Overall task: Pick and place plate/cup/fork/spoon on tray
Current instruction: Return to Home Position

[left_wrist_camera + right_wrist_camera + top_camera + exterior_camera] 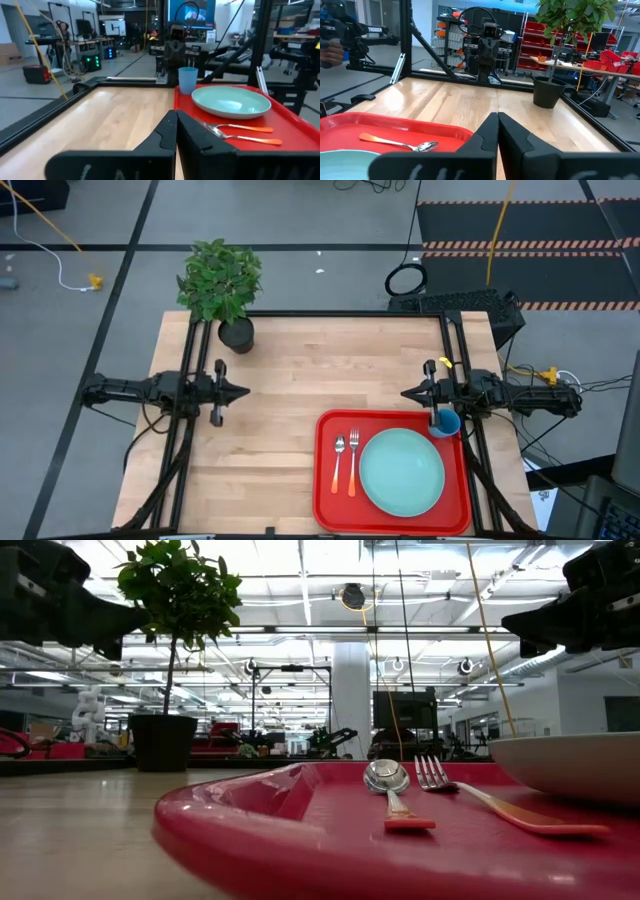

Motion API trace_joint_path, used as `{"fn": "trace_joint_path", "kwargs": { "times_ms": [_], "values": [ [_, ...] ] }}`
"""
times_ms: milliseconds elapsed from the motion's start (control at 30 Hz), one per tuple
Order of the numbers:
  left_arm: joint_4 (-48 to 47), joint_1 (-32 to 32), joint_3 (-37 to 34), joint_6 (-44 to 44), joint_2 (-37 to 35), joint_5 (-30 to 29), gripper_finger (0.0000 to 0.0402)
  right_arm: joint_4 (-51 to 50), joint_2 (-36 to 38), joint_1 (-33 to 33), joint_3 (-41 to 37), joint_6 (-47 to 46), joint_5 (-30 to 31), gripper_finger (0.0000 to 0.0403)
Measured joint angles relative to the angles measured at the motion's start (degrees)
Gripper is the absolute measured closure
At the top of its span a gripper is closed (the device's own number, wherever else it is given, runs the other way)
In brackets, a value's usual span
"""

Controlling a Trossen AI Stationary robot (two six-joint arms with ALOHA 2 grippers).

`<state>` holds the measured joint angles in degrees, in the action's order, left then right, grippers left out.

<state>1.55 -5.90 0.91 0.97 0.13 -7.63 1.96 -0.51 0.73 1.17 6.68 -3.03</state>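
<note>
plate (402,471), cup (446,423), fork (353,462) and spoon (338,463) are all seated on the tray (330,500); task judged done, so both grippers (236,392) (410,394) are parked closed, empty.

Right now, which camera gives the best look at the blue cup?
The left wrist view: the cup stands whole and unblocked on the tray behind the plate. The high view shows it partly under the right arm. The low and right wrist views miss it.
</note>
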Motion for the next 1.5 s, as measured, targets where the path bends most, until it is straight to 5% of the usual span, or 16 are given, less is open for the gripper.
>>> {"fn": "trace_joint_path", "kwargs": {
  "times_ms": [533, 1500],
  "values": [
    [-0.3, -0.1, 0.1, 7.5, 0.2, -2.9, 0.0398, 0.1, -0.1, 0.0, 0.0, 0.0, 0.0, 0.0403],
    [0.0, -0.1, 0.0, 7.8, 0.2, -3.3, 0.0398, 0.2, -0.1, 0.0, 0.0, 0.0, 0.0, 0.0403]
  ]
}}
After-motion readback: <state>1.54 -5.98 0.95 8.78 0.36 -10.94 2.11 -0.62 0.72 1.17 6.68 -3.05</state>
